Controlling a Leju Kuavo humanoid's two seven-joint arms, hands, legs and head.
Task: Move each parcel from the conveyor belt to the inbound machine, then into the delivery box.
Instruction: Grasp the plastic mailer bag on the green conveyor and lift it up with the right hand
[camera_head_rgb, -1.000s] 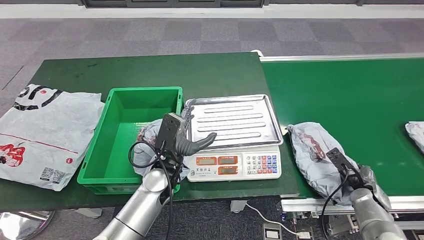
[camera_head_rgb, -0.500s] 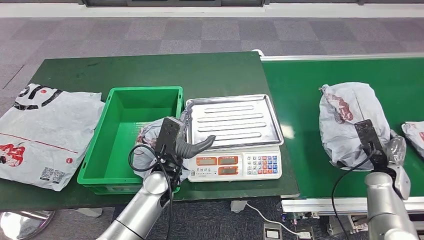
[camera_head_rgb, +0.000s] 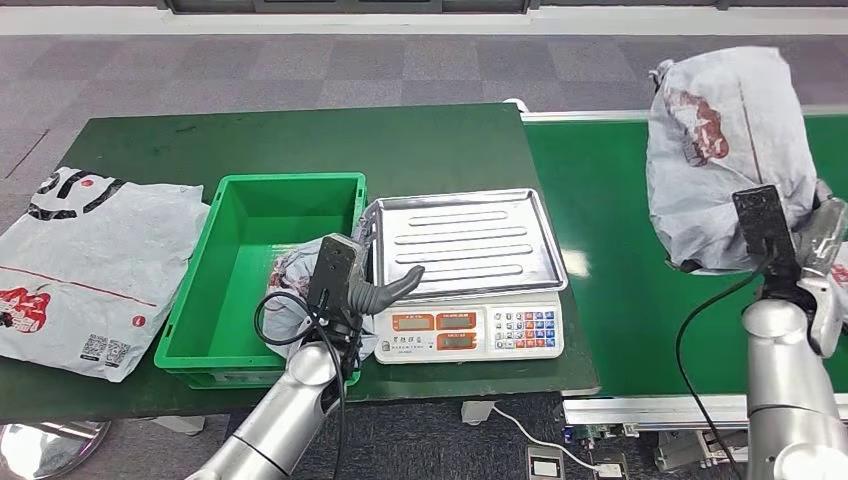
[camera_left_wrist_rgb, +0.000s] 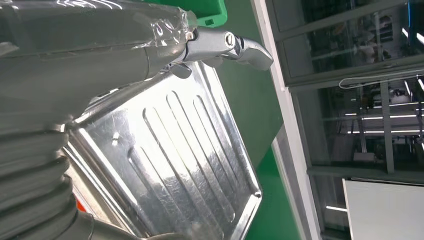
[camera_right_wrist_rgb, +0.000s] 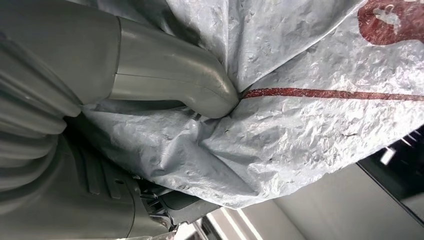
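My right hand (camera_head_rgb: 822, 228) grips a crumpled grey parcel (camera_head_rgb: 725, 140) with red print and holds it high above the green conveyor belt (camera_head_rgb: 610, 200). In the right wrist view the thumb (camera_right_wrist_rgb: 170, 80) presses into the parcel's wrinkled film (camera_right_wrist_rgb: 310, 75). The inbound machine is a scale with a steel tray (camera_head_rgb: 465, 240), which is bare. My left hand (camera_head_rgb: 375, 285) hovers at the tray's near left corner with fingers spread and nothing in it; in the left wrist view a finger (camera_left_wrist_rgb: 220, 42) reaches over the tray (camera_left_wrist_rgb: 185, 155). Another grey parcel (camera_head_rgb: 285, 290) lies in the green delivery box (camera_head_rgb: 250, 215).
A large flat white mailer bag (camera_head_rgb: 90, 260) lies on the dark green table (camera_head_rgb: 400, 140) left of the box. The scale's keypad and displays (camera_head_rgb: 470, 330) face the table's near edge. Grey carpet floor lies beyond the table.
My right hand has lifted the grey parcel off the belt's near edge, up and farther out over the belt. The left hand has barely moved.
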